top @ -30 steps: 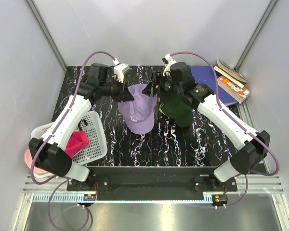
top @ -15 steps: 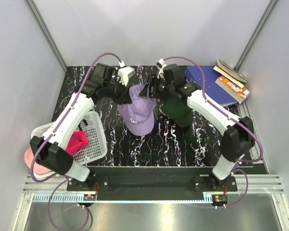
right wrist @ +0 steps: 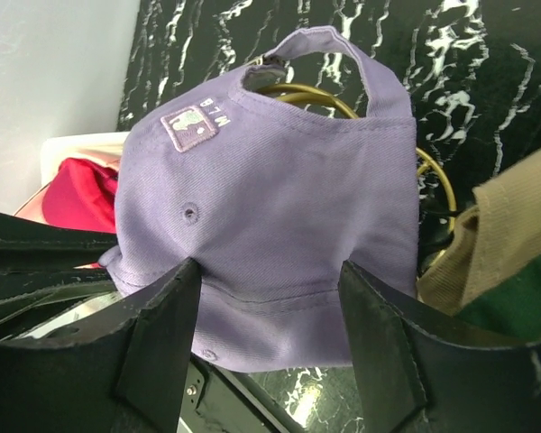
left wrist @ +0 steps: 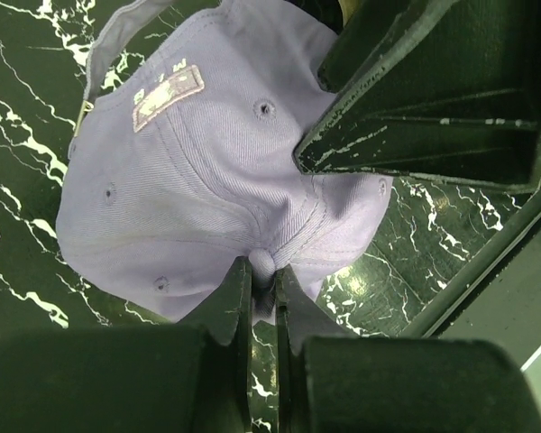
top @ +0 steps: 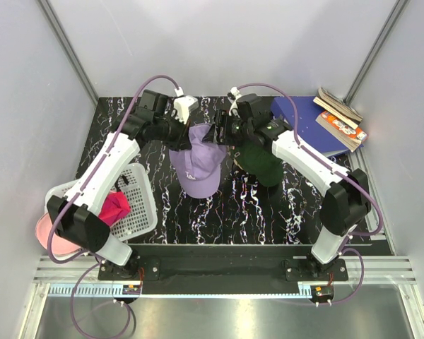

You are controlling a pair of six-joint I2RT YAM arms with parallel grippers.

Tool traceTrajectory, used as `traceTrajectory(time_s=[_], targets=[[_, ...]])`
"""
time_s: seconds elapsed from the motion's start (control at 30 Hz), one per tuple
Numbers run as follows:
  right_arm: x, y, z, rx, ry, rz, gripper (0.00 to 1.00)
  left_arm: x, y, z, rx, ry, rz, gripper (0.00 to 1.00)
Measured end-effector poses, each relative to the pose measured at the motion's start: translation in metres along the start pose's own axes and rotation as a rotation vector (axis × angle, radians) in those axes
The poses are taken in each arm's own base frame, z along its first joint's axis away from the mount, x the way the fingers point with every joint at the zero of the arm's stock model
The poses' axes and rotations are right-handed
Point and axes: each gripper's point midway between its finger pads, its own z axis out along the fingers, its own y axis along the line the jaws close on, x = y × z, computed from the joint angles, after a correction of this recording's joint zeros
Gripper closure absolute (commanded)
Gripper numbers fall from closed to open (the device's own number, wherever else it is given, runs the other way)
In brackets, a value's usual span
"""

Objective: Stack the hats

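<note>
Left gripper [top: 186, 139], top view: clamped on the far left edge of the lavender cap [top: 196, 168], mid-worktop [top: 219, 208], with the brim pointing near. Right gripper [top: 222, 135]: at the cap's far right edge; opening not legible from above. Green cap [top: 261, 161]: just right of the lavender cap, under the right arm. Basket [top: 150, 205]: near left, holding a magenta cap [top: 113, 207]. Pink cap [top: 44, 234]: beside the basket at the left edge.

Left wrist view: jaws nearly together, with a fold of lavender fabric pinched between them. The cap hangs from this grip, with worktop visible around it. The right gripper's black body overlaps the cap's upper right.

Right wrist view: fingers [right wrist: 167, 338] spread wide, with the crown spanning the gap. No squeeze on the fabric is evident, so this gripper is entered as open and holding nothing. Gold ring [right wrist: 430, 176]: behind the cap. A strip of tan cap [right wrist: 514, 244] with green fabric: right edge.

Judgement: the stack target, the green cap, lies directly right of the held cap. The right arm is nearer it, and the left arm bears the load. A rightward carry seems called for.
</note>
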Motion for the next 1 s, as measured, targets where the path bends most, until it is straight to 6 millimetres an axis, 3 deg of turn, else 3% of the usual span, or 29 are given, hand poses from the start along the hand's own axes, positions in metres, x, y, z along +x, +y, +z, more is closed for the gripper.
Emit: traceTrajectory(time_s=[0.27,0.3,0.33,0.43,0.47,0.6,0.7,1.0], targets=[[-0.001,-0.012,-0.004,0.087,-0.023,-0.025,0.30,-0.004,0.005,0.003,-0.030,-0.002,-0.029,0.84],[-0.001,-0.012,-0.005,0.089,-0.018,-0.026,0.31,-0.005,0.006,0.003,-0.037,-0.002,-0.035,0.77],[-0.001,-0.012,-0.005,0.089,-0.017,-0.028,0.31,-0.005,0.008,0.003,-0.044,-0.004,-0.039,0.59],[-0.004,-0.010,-0.003,0.085,-0.013,-0.033,0.31,-0.008,0.012,0.003,-0.068,-0.015,-0.045,0.49],[-0.005,-0.009,-0.001,0.081,-0.011,-0.035,0.31,-0.008,0.013,0.003,-0.074,-0.017,-0.048,0.33],[-0.005,-0.007,0.006,0.067,0.004,-0.037,0.31,-0.011,0.015,0.001,-0.093,-0.030,-0.055,0.11],[-0.003,-0.006,0.006,0.063,0.013,-0.038,0.30,-0.017,0.014,-0.005,-0.104,-0.060,-0.060,0.01],[-0.010,0.006,-0.011,0.037,-0.010,-0.055,0.26,-0.042,0.017,-0.056,-0.170,-0.226,-0.083,0.01]])
